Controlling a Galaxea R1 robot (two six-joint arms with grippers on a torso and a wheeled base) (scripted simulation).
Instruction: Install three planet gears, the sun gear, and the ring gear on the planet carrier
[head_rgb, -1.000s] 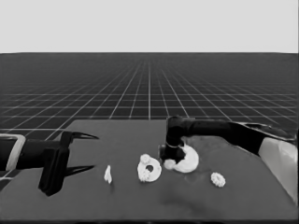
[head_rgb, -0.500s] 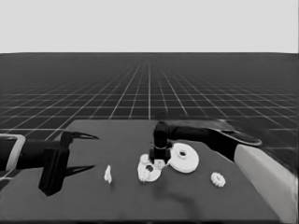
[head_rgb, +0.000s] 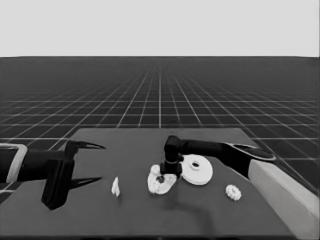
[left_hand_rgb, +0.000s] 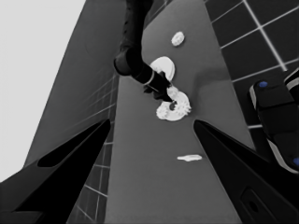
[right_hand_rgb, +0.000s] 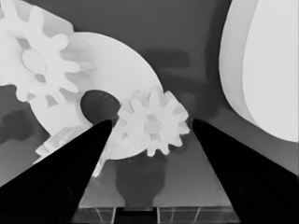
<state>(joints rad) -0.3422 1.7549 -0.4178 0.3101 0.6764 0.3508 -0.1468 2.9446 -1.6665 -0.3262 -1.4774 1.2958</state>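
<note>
On the dark bench (head_rgb: 125, 210), the thick white round disc with a raised middle, the larger round part (head_rgb: 197, 169), lies mid-bench. Beside it, the flat thin white smaller round part (right_hand_rgb: 112, 88) carries toothed white gears; one small gear (right_hand_rgb: 153, 123) sits between my right gripper (right_hand_rgb: 149, 135)'s released jaws, likely just seated. One gear (head_rgb: 233, 192) waits toward the bench's right edge. My left gripper (head_rgb: 87, 162) idles spread at the left end.
</note>
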